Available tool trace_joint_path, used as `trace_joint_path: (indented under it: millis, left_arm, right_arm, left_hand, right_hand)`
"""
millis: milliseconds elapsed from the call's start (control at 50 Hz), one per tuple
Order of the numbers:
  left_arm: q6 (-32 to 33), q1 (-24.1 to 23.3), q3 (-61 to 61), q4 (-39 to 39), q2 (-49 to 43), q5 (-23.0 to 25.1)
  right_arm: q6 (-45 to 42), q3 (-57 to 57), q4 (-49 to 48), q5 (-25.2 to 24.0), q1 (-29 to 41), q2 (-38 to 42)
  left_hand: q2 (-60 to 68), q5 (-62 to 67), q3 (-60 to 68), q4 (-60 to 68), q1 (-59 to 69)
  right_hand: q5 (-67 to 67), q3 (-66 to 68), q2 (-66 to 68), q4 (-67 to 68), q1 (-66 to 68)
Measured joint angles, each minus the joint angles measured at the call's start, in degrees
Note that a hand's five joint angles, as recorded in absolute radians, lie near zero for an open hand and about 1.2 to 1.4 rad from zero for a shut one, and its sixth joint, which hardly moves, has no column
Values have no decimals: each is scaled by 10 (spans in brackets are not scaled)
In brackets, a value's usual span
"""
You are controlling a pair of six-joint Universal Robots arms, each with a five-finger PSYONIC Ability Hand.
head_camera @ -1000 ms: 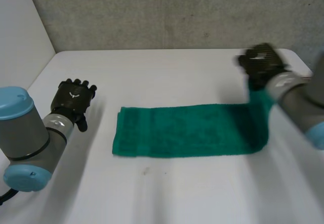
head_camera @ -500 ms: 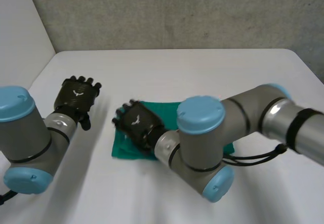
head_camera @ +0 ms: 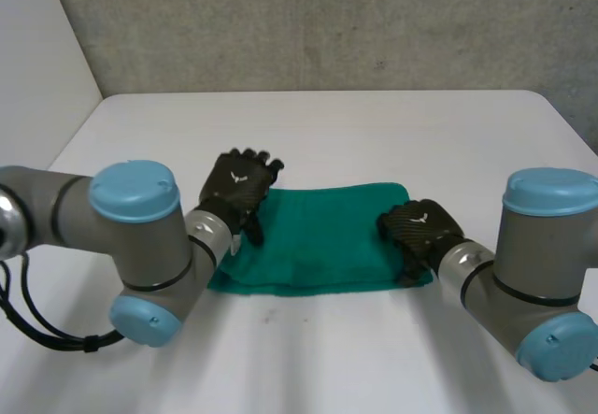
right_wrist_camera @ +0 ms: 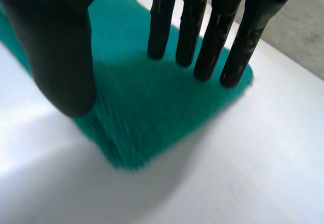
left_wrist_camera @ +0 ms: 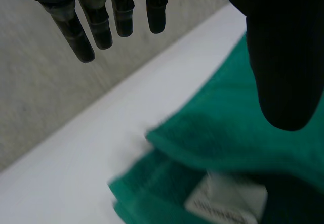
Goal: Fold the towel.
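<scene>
A green towel point(head_camera: 318, 241) lies folded in a short rectangle on the white table point(head_camera: 327, 134). My left hand point(head_camera: 239, 186) hovers over its left end, fingers straight and open. In the left wrist view the fingers point(left_wrist_camera: 101, 16) stand apart above the towel point(left_wrist_camera: 223, 133), whose stacked layers and a white label point(left_wrist_camera: 225, 201) show under the palm. My right hand point(head_camera: 420, 233) rests at the towel's right end, which is the fold. Seen from the right wrist, its fingers point(right_wrist_camera: 202, 27) are straight and open over the towel point(right_wrist_camera: 147, 107), holding nothing.
A grey wall runs behind the table's far edge. White table surface surrounds the towel on all sides. Both arms' elbows point(head_camera: 140, 246) point(head_camera: 547, 283) sit low near the front, on either side of the towel.
The right hand carried the towel's right end across to the left end, let go, and drew back to the new fold. The left hand moved right, over the towel's left end.
</scene>
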Motion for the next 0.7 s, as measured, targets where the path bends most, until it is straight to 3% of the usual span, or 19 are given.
trace_joint_path:
  millis: [140, 180, 200, 480, 600, 700]
  left_arm:
    - [4, 6, 18, -41, -40, -28]
    - [4, 7, 10, -53, -37, -41]
    - [4, 8, 2, -61, -33, -50]
    - [-1, 8, -117, -73, 103, -71]
    - [-4, 12, -170, -72, 185, -71]
    - [-4, 35, -193, -72, 240, -75]
  right_arm:
    - [-5, 19, -25, 15, -29, 4]
    - [-9, 20, -30, 19, -32, 4]
    - [-12, 21, -32, 20, -34, 4]
    - [-69, -5, -34, 44, -24, -2]
    - [-136, -97, -29, 54, 69, -11]
    - [-170, -166, -28, 14, 178, 15]
  left_hand:
    - [0, 0, 0, 0, 0]
    - [0, 0, 0, 0, 0]
    - [0, 0, 0, 0, 0]
    - [0, 0, 0, 0, 0]
    - [0, 0, 0, 0, 0]
    - [0, 0, 0, 0, 0]
  right_hand:
    - [269, 278, 279, 280, 232]
    - [269, 278, 279, 280, 232]
    - [333, 349, 349, 353, 260]
    - [344, 351, 349, 357, 264]
    - [349, 351, 349, 357, 269]
    - [353, 351, 349, 357, 269]
